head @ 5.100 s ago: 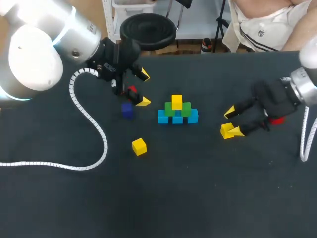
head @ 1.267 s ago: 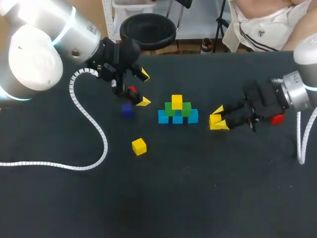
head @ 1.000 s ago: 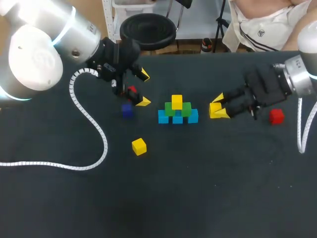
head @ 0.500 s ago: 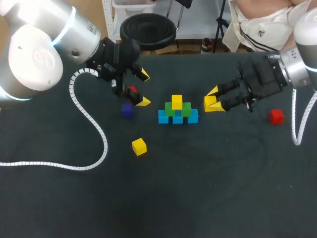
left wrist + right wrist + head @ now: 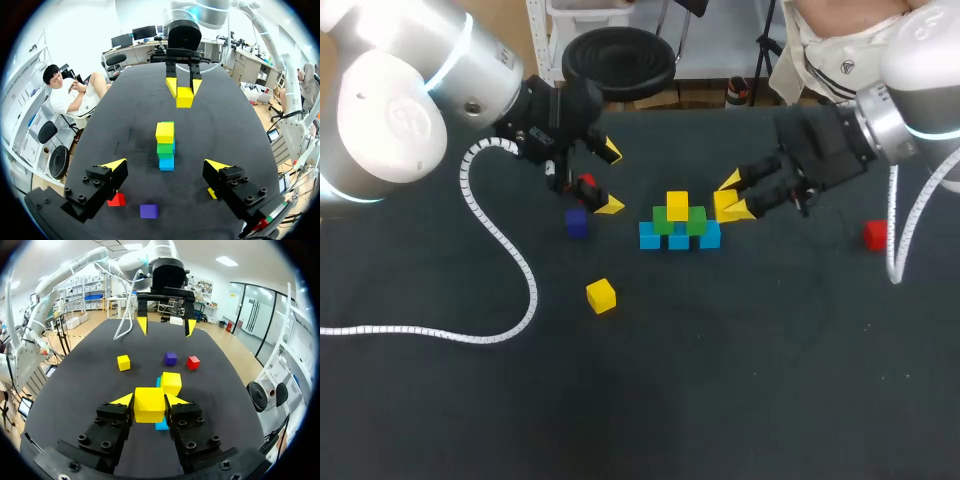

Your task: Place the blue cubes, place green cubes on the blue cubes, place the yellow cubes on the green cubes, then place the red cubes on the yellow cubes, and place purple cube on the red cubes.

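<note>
Head view overhead, wrist views opposed, sharing stack (image 5: 678, 224)

The left claw (image 5: 610, 178) is hanging open at upper left; the right claw (image 5: 729, 196), right of centre, is gripping a yellow cube (image 5: 149, 404).

Blue cubes (image 5: 161, 426) mostly hidden behind the right tool (image 5: 149, 401) and its held yellow cube (image 5: 149, 406) in the right wrist view

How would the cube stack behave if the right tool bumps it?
Likely scatters: the stack looks like loose cubes, top yellow cube most exposed. Flat faces suggest sliding, not rolling. The held yellow cube looks undeformed in the right tool, so probably rigid.
</note>
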Tool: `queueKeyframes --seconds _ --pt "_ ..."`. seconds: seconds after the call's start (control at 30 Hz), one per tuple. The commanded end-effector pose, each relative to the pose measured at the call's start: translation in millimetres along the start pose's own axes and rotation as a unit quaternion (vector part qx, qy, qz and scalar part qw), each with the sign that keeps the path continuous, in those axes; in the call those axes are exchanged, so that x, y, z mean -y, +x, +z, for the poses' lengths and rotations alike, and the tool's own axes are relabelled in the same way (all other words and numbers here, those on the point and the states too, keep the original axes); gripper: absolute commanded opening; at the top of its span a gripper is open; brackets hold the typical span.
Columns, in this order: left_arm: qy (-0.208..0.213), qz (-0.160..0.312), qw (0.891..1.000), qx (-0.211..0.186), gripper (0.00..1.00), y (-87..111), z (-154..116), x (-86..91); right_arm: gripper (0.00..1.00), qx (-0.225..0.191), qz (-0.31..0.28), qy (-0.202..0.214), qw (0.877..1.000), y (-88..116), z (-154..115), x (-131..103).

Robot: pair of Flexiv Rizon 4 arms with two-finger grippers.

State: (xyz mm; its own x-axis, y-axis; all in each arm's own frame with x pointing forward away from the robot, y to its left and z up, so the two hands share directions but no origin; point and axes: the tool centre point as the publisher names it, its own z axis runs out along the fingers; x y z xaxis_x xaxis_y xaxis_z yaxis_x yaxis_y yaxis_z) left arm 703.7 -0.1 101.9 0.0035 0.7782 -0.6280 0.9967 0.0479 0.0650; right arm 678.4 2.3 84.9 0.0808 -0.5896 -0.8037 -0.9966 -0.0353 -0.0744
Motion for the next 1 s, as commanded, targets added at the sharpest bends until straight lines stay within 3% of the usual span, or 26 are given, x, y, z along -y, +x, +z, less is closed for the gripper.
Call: queueKeyframes --seconds 0.03,1.0 --pt "0.000 0.001 1.000 0.001 1.00 0.8 0 0.1 0.00 0.006 0.011 -0.003 1.000 2 13 9" --pt "0.000 0.001 1.000 0.001 1.00 0.8 0 0.1 0.00 0.009 0.033 0.002 0.999 4 30 22"
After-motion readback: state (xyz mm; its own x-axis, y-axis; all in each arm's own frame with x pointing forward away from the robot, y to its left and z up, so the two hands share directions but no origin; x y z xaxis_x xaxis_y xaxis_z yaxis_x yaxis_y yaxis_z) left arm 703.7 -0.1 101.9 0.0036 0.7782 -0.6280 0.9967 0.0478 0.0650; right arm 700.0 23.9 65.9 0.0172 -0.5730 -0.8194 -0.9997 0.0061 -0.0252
